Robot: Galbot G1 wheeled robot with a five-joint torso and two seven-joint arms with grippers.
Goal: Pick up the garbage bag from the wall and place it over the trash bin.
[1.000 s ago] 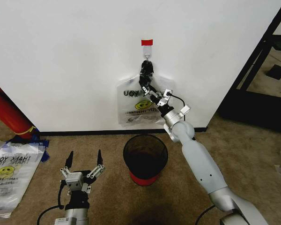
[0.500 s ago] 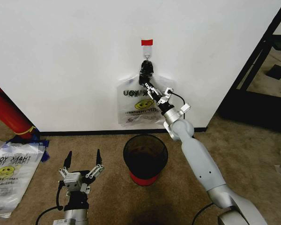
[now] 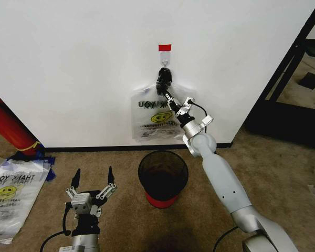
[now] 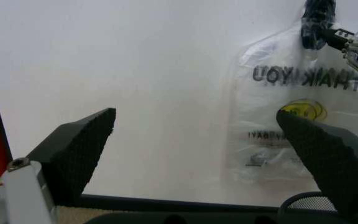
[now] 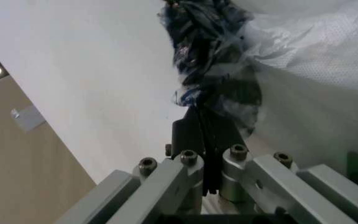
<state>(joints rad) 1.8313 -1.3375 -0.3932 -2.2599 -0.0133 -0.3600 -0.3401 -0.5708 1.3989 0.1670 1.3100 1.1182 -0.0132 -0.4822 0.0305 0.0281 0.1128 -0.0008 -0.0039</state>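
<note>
The right gripper (image 3: 168, 98) had crept up to the garbage bag (image 3: 153, 118) hanging on the wall (image 3: 84, 68), fingers pinched together on its bunched neck (left gripper (image 3: 92, 181) idle, spread wide), so lifting off looked imminent.

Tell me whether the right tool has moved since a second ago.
Barely. In the head view the right tool has stayed almost in place, its fingers closing on the garbage bag. It is still at the black clip.
</note>
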